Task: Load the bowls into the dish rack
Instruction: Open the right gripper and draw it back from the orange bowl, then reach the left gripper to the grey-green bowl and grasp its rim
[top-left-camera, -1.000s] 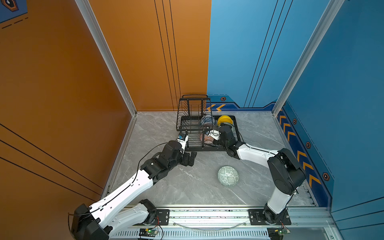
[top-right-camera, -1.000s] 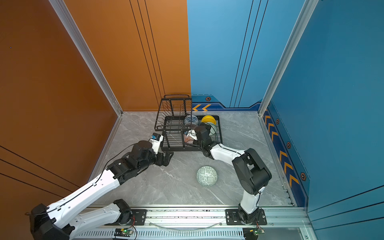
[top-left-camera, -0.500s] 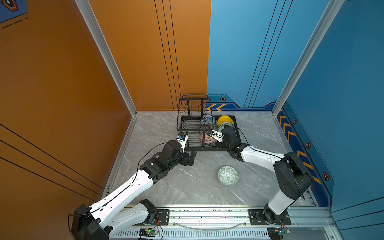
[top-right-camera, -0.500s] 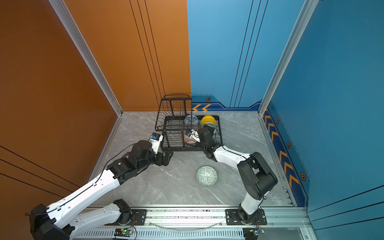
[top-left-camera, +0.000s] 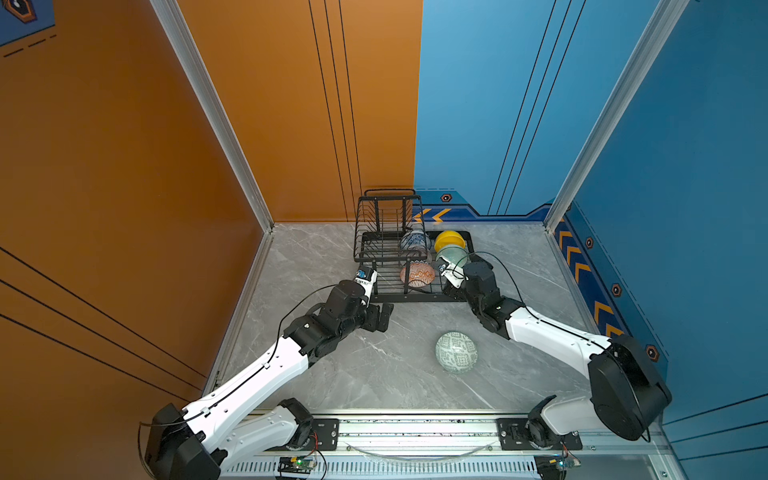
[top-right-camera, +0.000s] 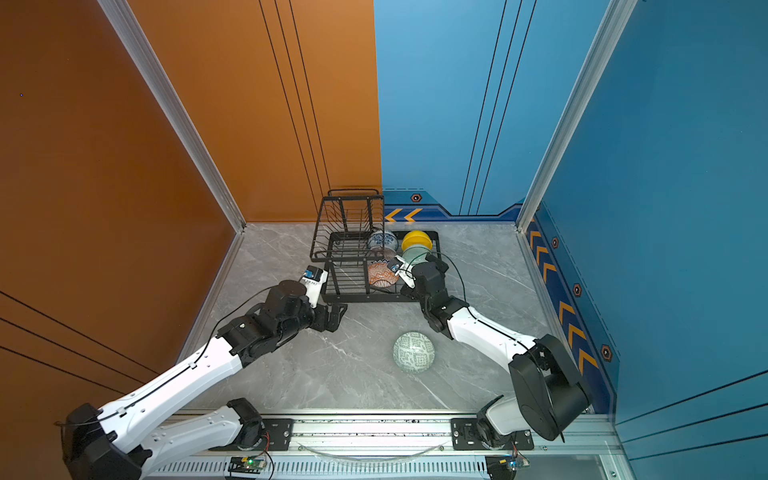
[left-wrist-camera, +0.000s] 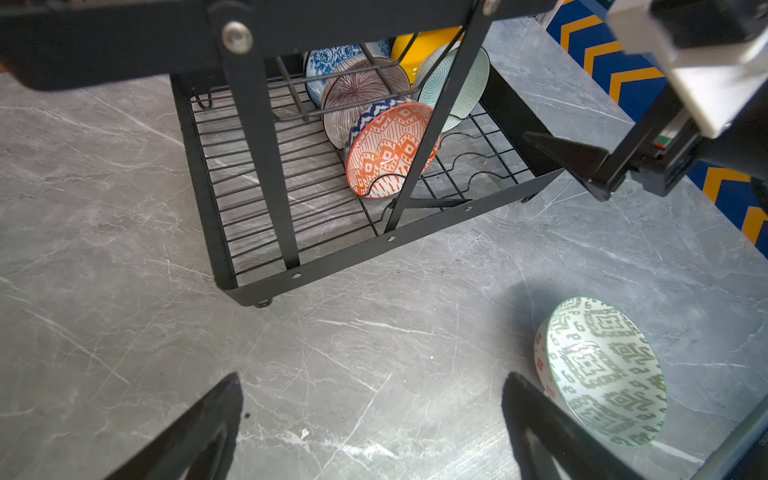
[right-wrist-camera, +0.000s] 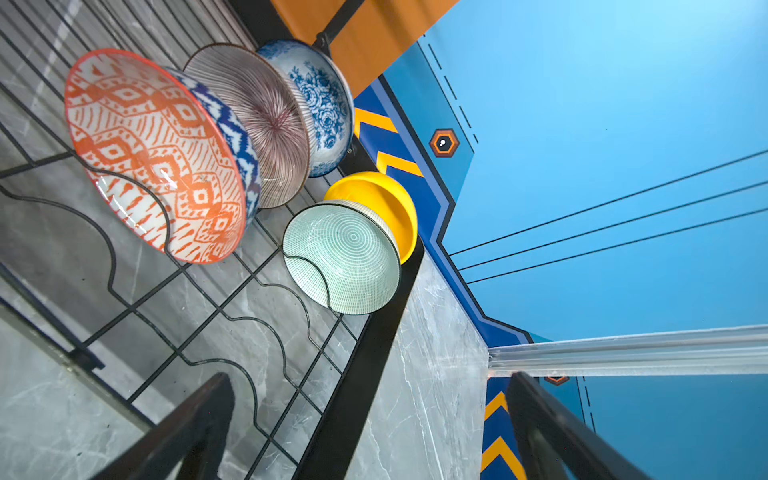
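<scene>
The black wire dish rack stands at the back of the table. In it five bowls stand on edge: orange-white, pinkish striped, blue-white floral, yellow and pale mint. A green-white patterned bowl sits upright on the table in front of the rack. My left gripper hovers open and empty near the rack's front left corner. My right gripper is open and empty, hovering above the rack's right side near its front corner.
Orange and blue walls enclose the grey marble table on three sides. The rack's raised upper basket stands over its back left part. The arms' mounting rail runs along the front edge.
My right gripper has drawn back from over the rack's bowls toward the rack's front right corner. The left arm has stayed still.
</scene>
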